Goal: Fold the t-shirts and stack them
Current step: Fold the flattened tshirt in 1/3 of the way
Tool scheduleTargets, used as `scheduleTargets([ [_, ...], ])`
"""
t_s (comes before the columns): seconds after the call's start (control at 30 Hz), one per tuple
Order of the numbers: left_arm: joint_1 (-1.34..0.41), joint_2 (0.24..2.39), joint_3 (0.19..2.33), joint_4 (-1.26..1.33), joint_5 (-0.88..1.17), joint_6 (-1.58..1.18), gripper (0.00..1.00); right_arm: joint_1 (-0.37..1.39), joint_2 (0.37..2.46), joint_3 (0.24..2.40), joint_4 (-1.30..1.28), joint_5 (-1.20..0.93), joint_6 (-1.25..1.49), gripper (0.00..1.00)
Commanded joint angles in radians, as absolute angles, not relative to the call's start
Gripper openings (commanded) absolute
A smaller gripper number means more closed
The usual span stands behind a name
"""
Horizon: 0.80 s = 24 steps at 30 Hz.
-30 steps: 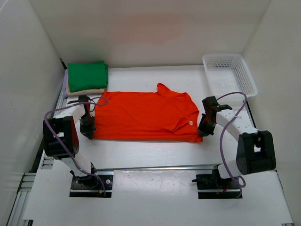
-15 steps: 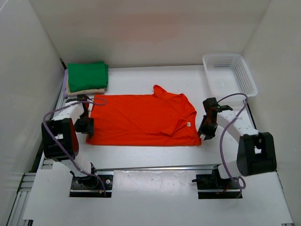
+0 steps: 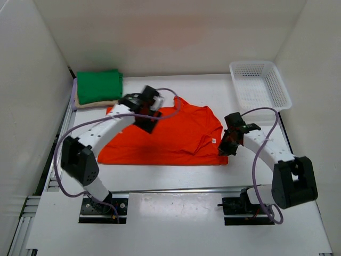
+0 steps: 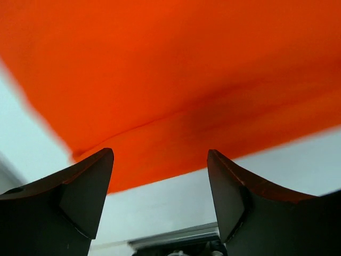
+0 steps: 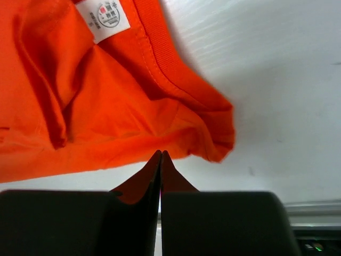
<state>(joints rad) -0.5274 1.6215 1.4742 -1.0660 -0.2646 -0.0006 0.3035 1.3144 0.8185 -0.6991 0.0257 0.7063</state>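
- Reaching with the left gripper [image 3: 146, 121] over the far part of the orange-red t-shirt [image 3: 176, 138], spreading it wide above the cloth and gripping nothing.
- Pressing the right gripper [image 3: 227, 145] fully together at the near right corner of the same shirt; not being able to tell whether a bit of hem is nipped inside.
- Leaving this shirt lying folded once on the middle of the table [image 3: 160, 172], between the two arms, with some creases near its right edge.
- Judging the step in hand as the start of folding this last shirt: folded only once so far, lengthwise.
- Needing next, probably, a firm pinch on one edge by each gripper, then carrying that edge across evenly without dragging the whole cloth.
- Finding the green t-shirt [image 3: 98, 85] folded at the far left, resting on the tan t-shirt [image 3: 97, 102].
- Noting the white basket [image 3: 261, 63] at the far right, well apart.
- Seeing a small white label [image 5: 106, 16] just beside the right gripper.
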Motion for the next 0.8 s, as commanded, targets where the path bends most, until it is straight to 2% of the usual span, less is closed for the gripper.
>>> scheduleTargets([
  [0.0, -0.747, 1.689, 1.546, -1.059, -0.109, 0.000, 0.82, 0.295, 1.373, 0.775, -0.578, -0.086, 0.773, 0.00],
  [0.07, -0.842, 1.747, 1.566, -1.008, -0.061, 0.000, 0.82, 0.281, 1.411, 0.755, -0.551, -0.086, 0.811, 0.00],
  [0.27, -0.963, 1.932, 1.638, -0.896, 0.021, 0.000, 0.82, 0.206, 1.411, 0.623, -0.440, -0.133, 0.905, 0.00],
  [0.63, -0.992, 2.146, 1.769, -0.841, 0.021, 0.000, 0.83, 0.206, 1.384, 0.571, -0.440, -0.144, 0.894, 0.00],
  [0.77, -0.992, 2.180, 1.810, -0.841, -0.023, 0.000, 0.67, 0.196, 1.374, 0.561, -0.440, -0.144, 0.894, 0.00],
])
